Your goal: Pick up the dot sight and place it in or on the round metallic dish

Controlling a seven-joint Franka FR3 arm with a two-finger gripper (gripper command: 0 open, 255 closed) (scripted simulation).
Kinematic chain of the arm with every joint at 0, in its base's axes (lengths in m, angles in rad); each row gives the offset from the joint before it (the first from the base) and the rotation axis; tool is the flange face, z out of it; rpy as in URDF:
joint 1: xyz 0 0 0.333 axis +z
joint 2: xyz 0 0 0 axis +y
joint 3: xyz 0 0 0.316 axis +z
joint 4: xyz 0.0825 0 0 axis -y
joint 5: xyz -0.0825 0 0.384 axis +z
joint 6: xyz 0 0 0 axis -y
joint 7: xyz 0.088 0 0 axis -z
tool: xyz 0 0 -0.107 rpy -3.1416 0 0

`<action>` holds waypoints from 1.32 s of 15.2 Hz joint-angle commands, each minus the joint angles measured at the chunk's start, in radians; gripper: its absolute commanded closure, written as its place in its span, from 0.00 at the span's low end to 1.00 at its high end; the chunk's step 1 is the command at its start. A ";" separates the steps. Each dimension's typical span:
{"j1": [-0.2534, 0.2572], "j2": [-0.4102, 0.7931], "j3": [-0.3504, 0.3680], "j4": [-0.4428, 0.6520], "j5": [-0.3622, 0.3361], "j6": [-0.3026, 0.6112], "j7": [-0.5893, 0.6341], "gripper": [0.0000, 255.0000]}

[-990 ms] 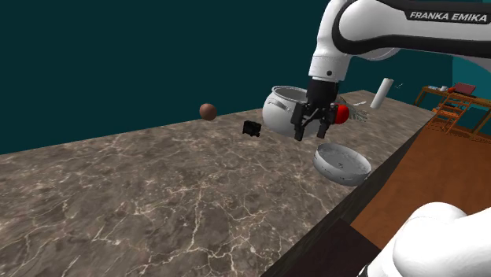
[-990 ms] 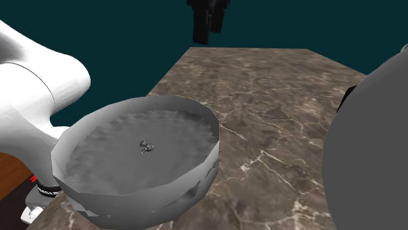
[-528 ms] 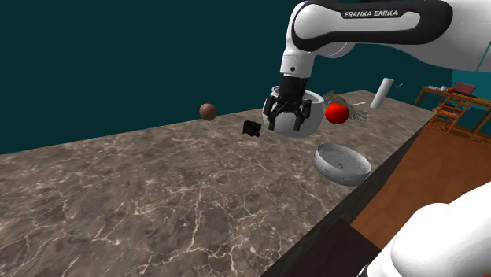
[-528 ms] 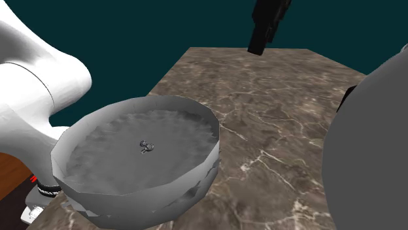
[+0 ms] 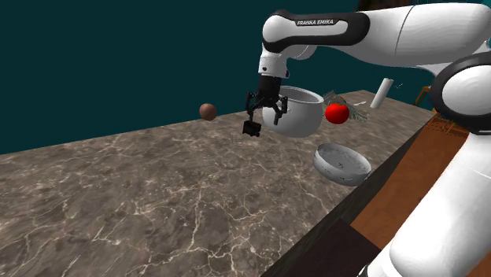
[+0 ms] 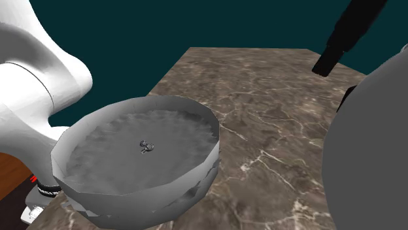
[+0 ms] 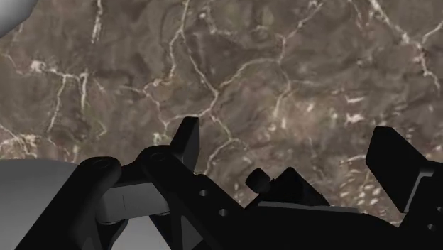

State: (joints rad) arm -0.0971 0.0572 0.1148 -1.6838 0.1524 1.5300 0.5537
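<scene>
gripper (image 5: pixel 262 112): 2 fingers spread wide, gripping nothing, just above the sight | 1 black dot sight (image 5: pixel 252 127): on marble counter (image 5: pixel 157 197), below the fingers, touching neither | 1 grey dish (image 5: pixel 342 164): at counter edge, well apart | also 1 white pot (image 5: pixel 303 110), 1 red ball (image 5: pixel 337 113), 1 brown ball (image 5: pixel 208 111)

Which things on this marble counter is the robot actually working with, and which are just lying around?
In the job: dot sight, round metallic dish, open end effector.
Lying about: white pot, red ball, brown ball, white cylinder.
</scene>
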 commanded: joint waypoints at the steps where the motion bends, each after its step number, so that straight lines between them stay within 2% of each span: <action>1: -0.007 0.089 -0.008 0.090 -0.002 -0.012 0.039 0.00; 6: -0.017 0.315 -0.030 0.355 0.002 -0.074 0.136 0.00; 13: -0.007 0.277 -0.033 0.210 0.007 0.034 0.128 0.00; 20: -0.007 0.275 -0.031 0.199 0.007 0.042 0.127 0.00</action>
State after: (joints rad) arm -0.0977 0.3201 0.0894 -1.4804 0.1635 1.5644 0.6867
